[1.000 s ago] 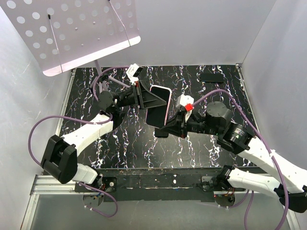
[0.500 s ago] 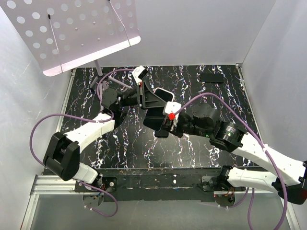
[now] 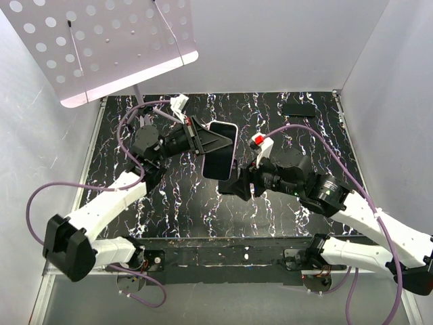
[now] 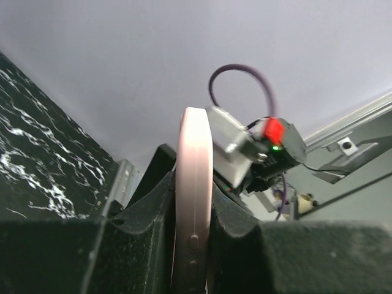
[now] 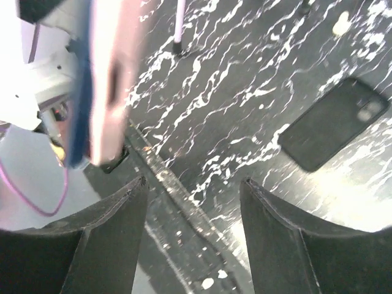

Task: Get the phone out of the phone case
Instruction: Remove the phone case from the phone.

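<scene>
The phone, dark-screened and wrapped in a pink phone case [image 3: 220, 150], hangs above the middle of the table. My left gripper [image 3: 208, 143] is shut on its left long side. In the left wrist view the pink edge [image 4: 193, 184] with its side buttons stands pinched between my two black fingers. My right gripper [image 3: 234, 183] sits just below and right of the phone's lower end, open and holding nothing. In the right wrist view the pink case [image 5: 107, 73] is up at the left, beyond my spread fingers [image 5: 122, 233] and outside the gap between them.
A flat black phone-shaped slab [image 3: 299, 109] lies on the marbled black table [image 3: 169, 196] at the back right, and another, seen in the right wrist view, lies mid-table below the phone. A perforated white board [image 3: 101, 47] on a stand overhangs the back left. White walls close in the sides.
My right gripper was shut at the phone's lower end; it has opened, let go and drawn back a little. The left arm has shifted but still holds the phone.
</scene>
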